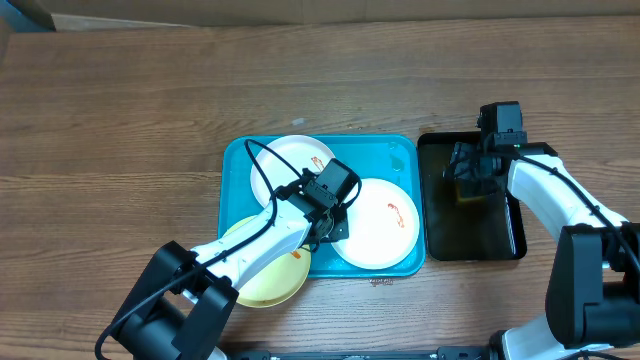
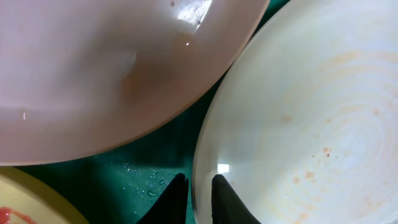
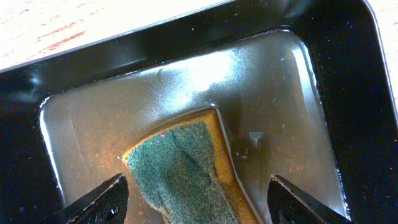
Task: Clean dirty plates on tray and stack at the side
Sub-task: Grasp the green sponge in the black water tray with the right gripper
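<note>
Rim of white plate [image 2: 298, 124] inside left gripper [image 2: 199, 180] shows only from left wrist.

The left arm [image 1: 250, 245] rose from the lower left of the overhead frame and slanted up and right toward the middle. The left gripper [image 1: 335, 212] pointed downward, its fingers [image 2: 231, 202] drawn close together at the bottom centre of the wrist view, one on either side of a white plate [image 2: 311, 124] rim. The right arm [image 1: 560, 195] climbed the right edge, then bent left. The right gripper [image 3: 198, 186] hung with its fingers [image 3: 102, 202] spread wide, at the lower corners of its wrist view.
</note>
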Robot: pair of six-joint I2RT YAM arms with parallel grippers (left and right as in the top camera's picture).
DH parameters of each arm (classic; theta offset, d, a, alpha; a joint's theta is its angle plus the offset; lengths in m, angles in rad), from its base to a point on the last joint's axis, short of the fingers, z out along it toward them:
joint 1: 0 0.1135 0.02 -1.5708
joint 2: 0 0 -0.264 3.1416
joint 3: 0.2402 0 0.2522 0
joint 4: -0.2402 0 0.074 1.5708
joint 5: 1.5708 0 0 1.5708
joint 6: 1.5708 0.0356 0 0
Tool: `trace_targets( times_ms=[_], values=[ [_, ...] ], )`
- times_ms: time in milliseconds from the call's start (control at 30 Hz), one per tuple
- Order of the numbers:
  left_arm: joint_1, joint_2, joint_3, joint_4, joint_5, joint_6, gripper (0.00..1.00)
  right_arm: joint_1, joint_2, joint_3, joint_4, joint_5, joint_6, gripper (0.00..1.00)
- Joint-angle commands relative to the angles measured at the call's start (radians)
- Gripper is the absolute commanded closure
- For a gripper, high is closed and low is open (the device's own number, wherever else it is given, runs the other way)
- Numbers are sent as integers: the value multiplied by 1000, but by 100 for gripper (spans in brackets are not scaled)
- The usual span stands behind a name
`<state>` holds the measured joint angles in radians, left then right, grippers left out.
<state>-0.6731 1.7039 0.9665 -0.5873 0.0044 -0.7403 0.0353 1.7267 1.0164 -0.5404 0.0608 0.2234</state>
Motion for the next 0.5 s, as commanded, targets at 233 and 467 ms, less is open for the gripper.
trace_targets(
  times_ms=[233, 467],
  values=[
    [20, 30, -9, 16, 23, 23, 87, 1, 4, -21, 63, 17, -38, 27],
    [20, 30, -8, 15, 26, 23, 82, 2, 4, -68, 116, 16, -49, 28]
  ],
)
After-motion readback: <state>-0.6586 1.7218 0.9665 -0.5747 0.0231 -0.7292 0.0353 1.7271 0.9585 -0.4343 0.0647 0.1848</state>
